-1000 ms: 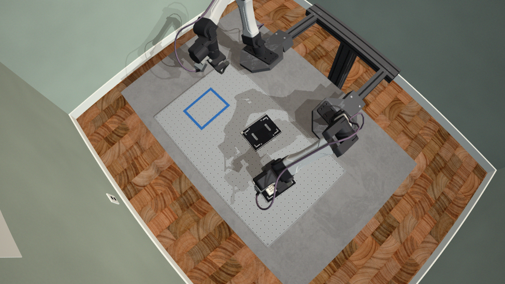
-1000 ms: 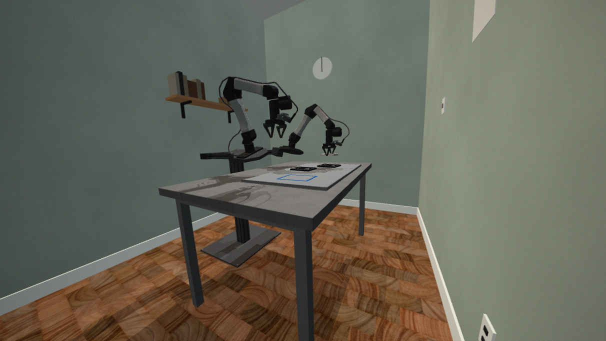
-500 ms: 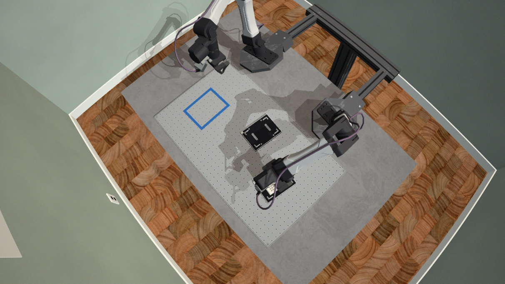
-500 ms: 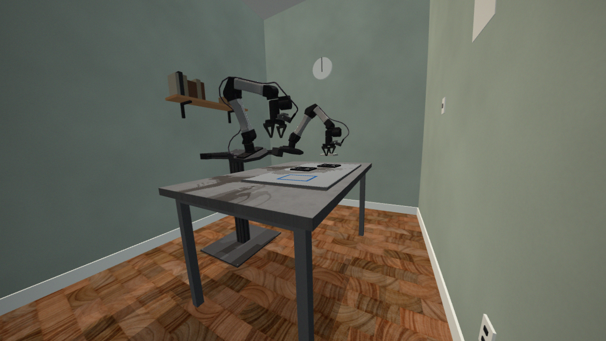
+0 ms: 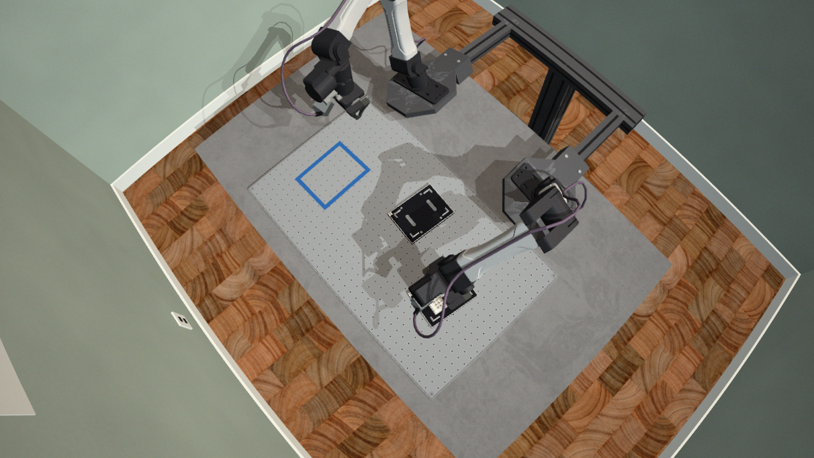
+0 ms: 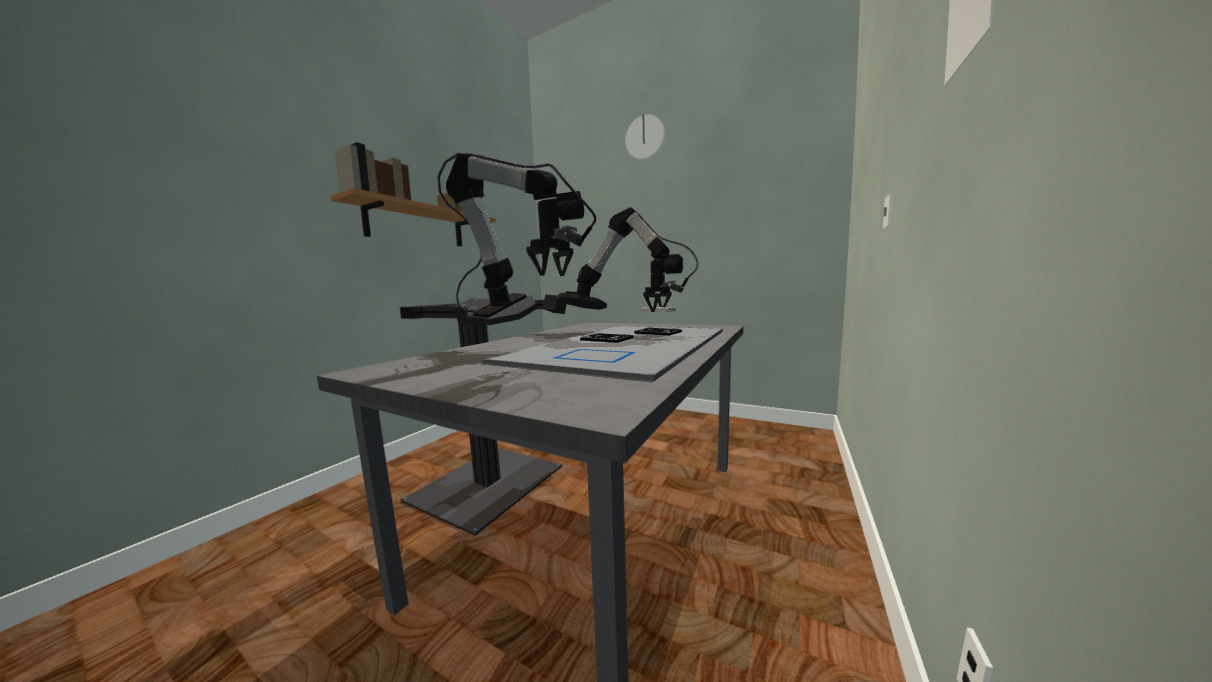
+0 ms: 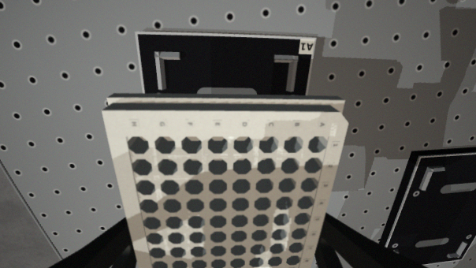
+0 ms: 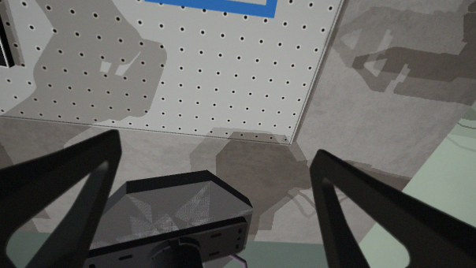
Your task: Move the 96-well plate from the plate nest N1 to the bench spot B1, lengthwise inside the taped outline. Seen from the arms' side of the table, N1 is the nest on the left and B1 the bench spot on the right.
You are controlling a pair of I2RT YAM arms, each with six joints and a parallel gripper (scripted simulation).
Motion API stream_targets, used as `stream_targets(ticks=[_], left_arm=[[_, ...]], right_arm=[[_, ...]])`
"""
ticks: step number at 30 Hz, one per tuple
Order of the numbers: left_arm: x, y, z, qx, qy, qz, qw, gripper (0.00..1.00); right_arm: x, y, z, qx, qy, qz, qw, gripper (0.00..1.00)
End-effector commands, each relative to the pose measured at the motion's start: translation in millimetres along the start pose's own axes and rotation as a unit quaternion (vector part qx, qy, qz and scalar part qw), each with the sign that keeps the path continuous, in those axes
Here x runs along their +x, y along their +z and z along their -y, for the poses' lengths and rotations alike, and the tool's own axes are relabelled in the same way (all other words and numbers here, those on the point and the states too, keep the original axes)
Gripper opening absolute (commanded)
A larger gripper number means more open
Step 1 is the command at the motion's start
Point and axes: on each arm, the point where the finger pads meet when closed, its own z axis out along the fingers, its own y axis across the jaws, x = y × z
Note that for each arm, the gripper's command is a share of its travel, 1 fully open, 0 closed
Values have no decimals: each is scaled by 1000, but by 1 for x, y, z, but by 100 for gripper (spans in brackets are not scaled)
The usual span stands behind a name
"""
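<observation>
Tabletop (image 5: 597, 285) (image 6: 474, 398) (image 7: 17, 221) (image 8: 355, 122), one: grey, rectangular, stone-look, beneath the landmark, the middle black rectangular nest (image 5: 421, 219) (image 6: 606, 337) (image 7: 437, 213) (image 8: 5, 50).

Arms, two, white and black: left arm (image 5: 495, 244) (image 6: 606, 245), reaching past the landmark's left as seen from the arms' side; right arm (image 5: 401, 28) (image 6: 495, 173), to its right.

Perforated board, one (image 5: 309, 227) (image 6: 652, 366) (image 7: 43, 118) (image 8: 221, 84): pale grey, rectangular, under the landmark.

Outline, one (image 5: 310, 194) (image 6: 589, 361) (image 8: 272, 8): blue tape, rectangular, right of the landmark.

Nests, two: the landmark, and nest N1 (image 5: 466, 297) (image 6: 658, 330) (image 7: 236, 67) to its left, black, with pale corner brackets and an "A1" label.

96-well plate, one (image 5: 436, 304) (image 6: 668, 309) (image 7: 232, 173): cream, rectangular, raised above N1, left of the landmark. Dark round wells, eight across; letters A to H along one edge, numerals down the side; clipped corner by A; shadow over part of the face.

Grippers, two, black: left gripper (image 6: 657, 306) (image 7: 226, 236), fingers wide, closed on the plate's sides; right gripper (image 5: 358, 111) (image 6: 552, 269) (image 8: 218, 146), right of the landmark, fully open, holding nothing.
</observation>
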Motion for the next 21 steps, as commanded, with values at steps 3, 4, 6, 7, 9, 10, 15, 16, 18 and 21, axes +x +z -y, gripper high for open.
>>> stream_targets(ticks=[3,4,6,7,9,10,15,16,18,21], left_arm=[[-11,-18,2,-4,-2,28,1000,0],[-11,-18,2,-4,-2,28,1000,0],[-11,-18,2,-4,-2,28,1000,0],[-11,-18,2,-4,-2,28,1000,0],[-11,-18,2,-4,-2,28,1000,0],[-11,-18,2,-4,-2,28,1000,0],[-11,-18,2,-4,-2,28,1000,0],[-3,-12,7,-4,-16,20,1000,0],[-1,-12,13,-3,-26,22,999,0],[3,-12,23,-3,-26,22,999,0]], right_arm=[[11,7,0,8,-5,-24,1000,100],[11,7,0,8,-5,-24,1000,100],[11,7,0,8,-5,-24,1000,100],[11,7,0,8,-5,-24,1000,100],[11,7,0,8,-5,-24,1000,100],[11,7,0,8,-5,-24,1000,100],[11,7,0,8,-5,-24,1000,100],[11,7,0,8,-5,-24,1000,100],[11,7,0,8,-5,-24,1000,100],[11,7,0,8,-5,-24,1000,100]])
